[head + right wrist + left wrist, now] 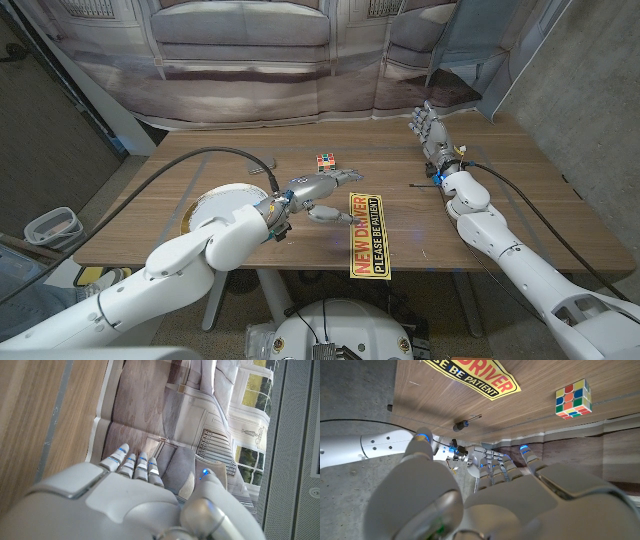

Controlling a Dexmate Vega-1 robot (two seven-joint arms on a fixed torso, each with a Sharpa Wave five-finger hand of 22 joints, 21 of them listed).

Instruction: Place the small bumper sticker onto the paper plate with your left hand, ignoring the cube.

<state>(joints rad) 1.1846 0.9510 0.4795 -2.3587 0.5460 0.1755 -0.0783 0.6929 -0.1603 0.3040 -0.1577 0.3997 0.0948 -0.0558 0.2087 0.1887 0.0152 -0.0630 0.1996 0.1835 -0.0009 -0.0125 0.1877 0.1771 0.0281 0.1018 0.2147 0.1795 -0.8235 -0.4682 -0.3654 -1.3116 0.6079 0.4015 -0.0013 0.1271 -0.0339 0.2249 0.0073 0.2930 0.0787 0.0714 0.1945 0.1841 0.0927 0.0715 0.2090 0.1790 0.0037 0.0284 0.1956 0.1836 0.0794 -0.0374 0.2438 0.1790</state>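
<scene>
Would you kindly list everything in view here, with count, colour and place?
bumper sticker: one, yellow with red and black lettering, flat at the table's middle near the front edge
cube: one, multicoloured, behind the sticker
paper plate: one, white, left part of the table, partly under the left arm
screwdriver: one, dark, small, on the table near the right arm
table: one, brown wood
left hand: one, grey, open, fingers reaching between cube and sticker
right hand: one, grey, open, at the far right edge

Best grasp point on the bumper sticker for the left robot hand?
Probably the bumper sticker's far short end, nearest the left robot hand. It lies flat on the table, a thin strip, so come from above and the left, pinching or sliding that edge. Avoid the cube.
</scene>
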